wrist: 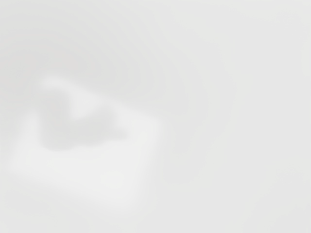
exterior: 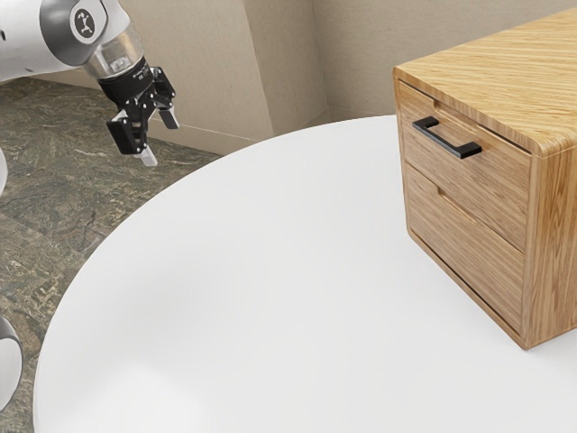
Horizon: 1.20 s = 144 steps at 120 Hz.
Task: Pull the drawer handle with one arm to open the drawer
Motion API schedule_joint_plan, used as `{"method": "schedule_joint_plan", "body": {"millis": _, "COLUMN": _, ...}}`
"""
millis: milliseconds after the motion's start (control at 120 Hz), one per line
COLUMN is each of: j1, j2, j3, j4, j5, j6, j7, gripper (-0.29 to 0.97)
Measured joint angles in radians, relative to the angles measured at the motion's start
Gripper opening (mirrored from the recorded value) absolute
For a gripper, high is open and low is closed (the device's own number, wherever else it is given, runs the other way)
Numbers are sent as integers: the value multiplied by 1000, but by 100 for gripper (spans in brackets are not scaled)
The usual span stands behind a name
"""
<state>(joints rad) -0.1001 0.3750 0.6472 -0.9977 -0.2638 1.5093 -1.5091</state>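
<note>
Black drawer handle (exterior: 446,137) sat on the shut top drawer (exterior: 469,176) of the wooden cabinet (exterior: 505,77), upper right of exterior view. Gripper (exterior: 157,137) hung upper left, fingers apart, well away across the white table (exterior: 270,298). Best bet imo: straddle the bar w/ both fingers, clamp, pull straight out

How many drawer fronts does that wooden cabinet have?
2. The upper drawer carries the black handle; the lower drawer sits directly beneath it. The cabinet's other sides are hidden.
</note>
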Motion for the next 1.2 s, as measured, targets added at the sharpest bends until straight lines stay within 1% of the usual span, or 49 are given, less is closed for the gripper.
{"method": "schedule_joint_plan", "body": {"millis": 350, "j1": 1, "j2": 0, "j3": 0, "j4": 1, "j5": 0, "j6": 0, "j7": -6, "gripper": 68}}
{"method": "schedule_joint_plan", "body": {"millis": 567, "j1": 0, "j2": 0, "j3": 2, "j4": -1, "j5": -15, "j6": -3, "j7": -10, "gripper": 68}}
{"method": "schedule_joint_plan", "body": {"millis": 633, "j1": -8, "j2": -28, "j3": 6, "j4": 6, "j5": -16, "j6": -19, "j7": -12, "gripper": 68}}
{"method": "schedule_joint_plan", "body": {"millis": 667, "j1": -23, "j2": -67, "j3": 5, "j4": 14, "j5": -15, "j6": -37, "j7": -15, "gripper": 68}}
{"method": "schedule_joint_plan", "body": {"millis": 692, "j1": -55, "j2": -111, "j3": 4, "j4": 24, "j5": -14, "j6": -50, "j7": -18, "gripper": 68}}
{"method": "schedule_joint_plan", "body": {"millis": 750, "j1": -213, "j2": -195, "j3": 3, "j4": 39, "j5": -2, "j6": -74, "j7": -21, "gripper": 68}}
{"method": "schedule_joint_plan", "body": {"millis": 792, "j1": -345, "j2": -221, "j3": 2, "j4": 45, "j5": 22, "j6": -76, "j7": -17, "gripper": 68}}
{"method": "schedule_joint_plan", "body": {"millis": 833, "j1": -455, "j2": -229, "j3": 1, "j4": 40, "j5": 44, "j6": -60, "j7": -1, "gripper": 68}}
{"method": "schedule_joint_plan", "body": {"millis": 858, "j1": -508, "j2": -230, "j3": -1, "j4": 26, "j5": 62, "j6": -47, "j7": 15, "gripper": 68}}
{"method": "schedule_joint_plan", "body": {"millis": 892, "j1": -552, "j2": -230, "j3": -3, "j4": 4, "j5": 93, "j6": -30, "j7": 39, "gripper": 68}}
{"method": "schedule_joint_plan", "body": {"millis": 950, "j1": -583, "j2": -234, "j3": -23, "j4": -59, "j5": 178, "j6": -3, "j7": 79, "gripper": 68}}
{"method": "schedule_joint_plan", "body": {"millis": 983, "j1": -593, "j2": -267, "j3": -46, "j4": -135, "j5": 232, "j6": 24, "j7": 100, "gripper": 68}}
{"method": "schedule_joint_plan", "body": {"millis": 1050, "j1": -607, "j2": -415, "j3": -109, "j4": -354, "j5": 341, "j6": 113, "j7": 140, "gripper": 68}}
{"method": "schedule_joint_plan", "body": {"millis": 1108, "j1": -598, "j2": -546, "j3": -160, "j4": -510, "j5": 441, "j6": 190, "j7": 174, "gripper": 67}}
{"method": "schedule_joint_plan", "body": {"millis": 1158, "j1": -593, "j2": -645, "j3": -181, "j4": -610, "j5": 519, "j6": 268, "j7": 206, "gripper": 67}}
{"method": "schedule_joint_plan", "body": {"millis": 1200, "j1": -602, "j2": -687, "j3": -183, "j4": -648, "j5": 552, "j6": 340, "j7": 238, "gripper": 67}}
